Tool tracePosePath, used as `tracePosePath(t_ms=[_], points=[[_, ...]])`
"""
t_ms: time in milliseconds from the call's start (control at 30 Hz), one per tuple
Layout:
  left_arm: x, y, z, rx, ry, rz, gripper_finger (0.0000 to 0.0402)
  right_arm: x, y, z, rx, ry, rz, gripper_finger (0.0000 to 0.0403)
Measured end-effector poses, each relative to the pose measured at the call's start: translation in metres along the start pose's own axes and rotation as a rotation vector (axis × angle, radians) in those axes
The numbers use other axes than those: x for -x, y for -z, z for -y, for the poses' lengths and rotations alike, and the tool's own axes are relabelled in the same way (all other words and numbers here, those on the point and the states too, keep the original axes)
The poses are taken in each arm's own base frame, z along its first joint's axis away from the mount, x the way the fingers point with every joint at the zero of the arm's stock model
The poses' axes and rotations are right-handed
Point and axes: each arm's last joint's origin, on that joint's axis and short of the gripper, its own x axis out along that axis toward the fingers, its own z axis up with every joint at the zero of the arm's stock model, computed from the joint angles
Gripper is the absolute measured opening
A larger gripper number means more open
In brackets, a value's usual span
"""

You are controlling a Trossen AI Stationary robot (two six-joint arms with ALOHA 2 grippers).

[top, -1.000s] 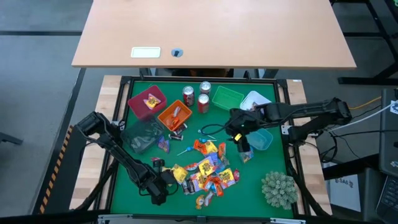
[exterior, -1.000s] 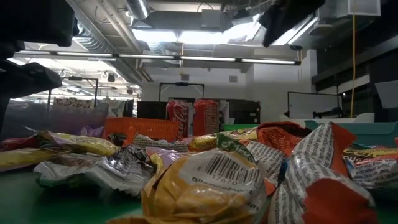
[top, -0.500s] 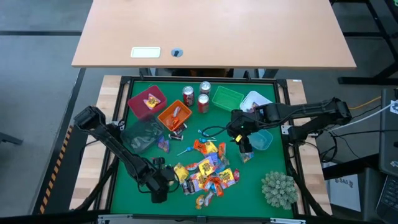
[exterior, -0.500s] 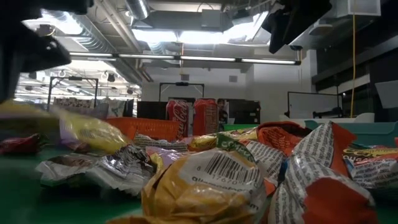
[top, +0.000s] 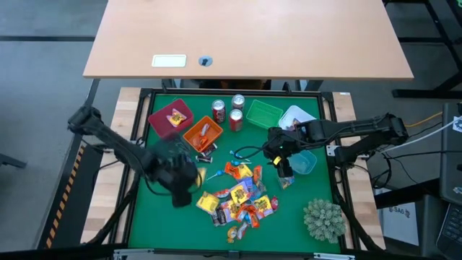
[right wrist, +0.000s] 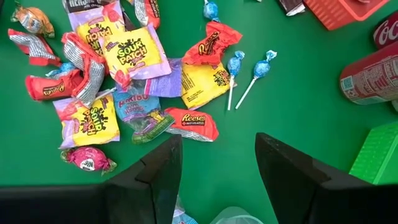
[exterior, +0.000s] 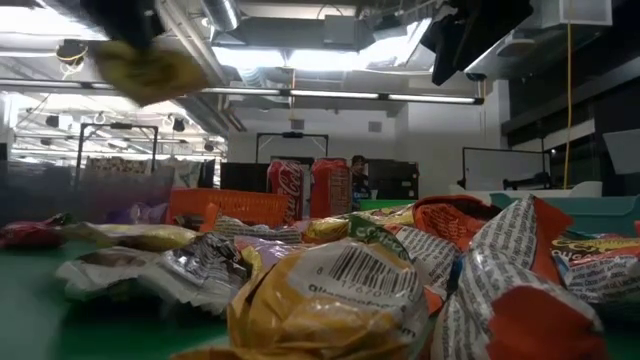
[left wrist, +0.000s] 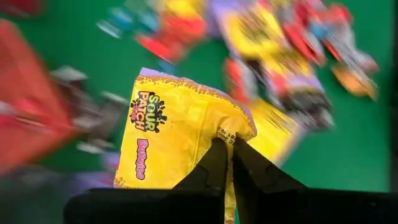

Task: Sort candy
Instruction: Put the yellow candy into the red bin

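Note:
The candy [top: 242, 198] lies in a loose heap of small wrapped sweets on the green mat, also seen in the right wrist view [right wrist: 118, 68]; three blue lollipops [right wrist: 249, 71] lie beside it. My left gripper [top: 189, 177] is left of the heap, raised above the mat, shut on a yellow Sour Patch packet [left wrist: 177, 127]. In the low view the packet [exterior: 150, 70] shows high up. My right gripper [top: 278, 155] hangs open above the mat at the heap's far right, with nothing between its fingers [right wrist: 155, 174]. My left gripper pinches the yellow packet at a crumpled spot on its edge [left wrist: 231, 132] between its two shut fingers [left wrist: 214, 163]. The fingers slant downward. The packet is lifted clear of the mat and sticks out beyond the fingertips.
Along the far side stand a magenta bin [top: 170, 118], an orange bin [top: 203, 134], a green bin [top: 263, 113] and a white bin [top: 296, 117]. Three red soda cans [top: 227, 114] stand between them. A blue bin [top: 303, 162] is right, a dark bin [top: 164, 155] left, and a spiky plant ball [top: 323, 219] near right.
My left gripper has risen and gone toward the table's far edge, away from the heap's near left side, carrying the yellow packet. The packet, which lay on the mat, is now lifted well clear of it.

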Motion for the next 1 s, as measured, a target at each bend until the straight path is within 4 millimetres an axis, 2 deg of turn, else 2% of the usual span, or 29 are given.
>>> tracePosePath(t_ms=[233,367,567,733,1000], points=[[0.029,-0.019,-0.062,0.028,-0.26,0.13,0.0,0.0,0.0,0.0,0.0,0.0,0.001,0.02],[0.035,-0.025,-0.097,0.061,-0.376,0.102,0.0,0.0,-0.001,0.0,0.001,0.001,0.012,0.02],[0.025,-0.026,-0.144,0.108,-0.53,-0.016,0.0,0.0,-0.005,0.0,0.002,0.005,0.056,0.02],[0.015,-0.017,-0.178,0.16,-0.625,-0.108,0.0,-0.001,-0.006,0.001,-0.015,0.004,0.062,0.02],[0.0,0.004,-0.21,0.263,-0.708,-0.205,0.0004,-0.027,0.003,-0.001,-0.032,-0.058,0.091,0.02]])
